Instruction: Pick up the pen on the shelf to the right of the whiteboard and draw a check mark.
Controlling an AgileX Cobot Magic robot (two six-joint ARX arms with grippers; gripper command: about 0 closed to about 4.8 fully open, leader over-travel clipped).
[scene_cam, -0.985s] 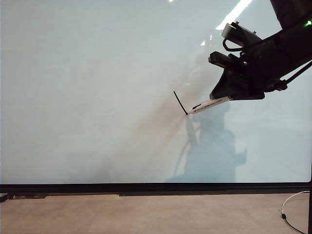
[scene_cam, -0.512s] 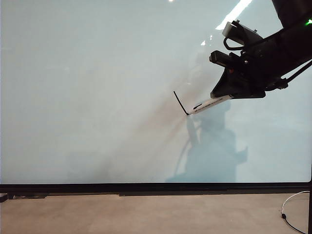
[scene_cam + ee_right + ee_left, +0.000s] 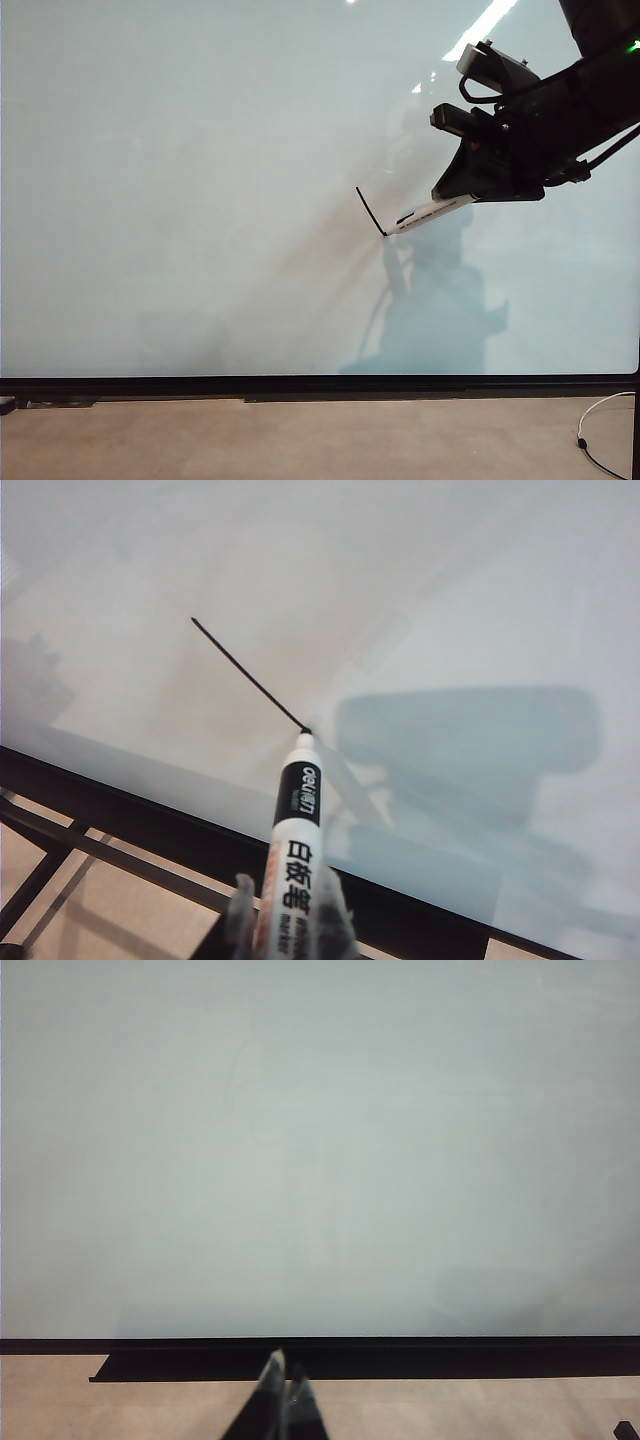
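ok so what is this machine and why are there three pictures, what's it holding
It is a two-armed robot facing a large glossy whiteboard. One picture comes from a camera standing off the arms; the other two come from cameras on each wrist. The right gripper, upper right in the outside picture, is shut on a slim white marker pen with black print, its tip touching the board at the lower end of a short black stroke, the start of a check mark. The left gripper is shut, empty, low by the board's black bottom frame.
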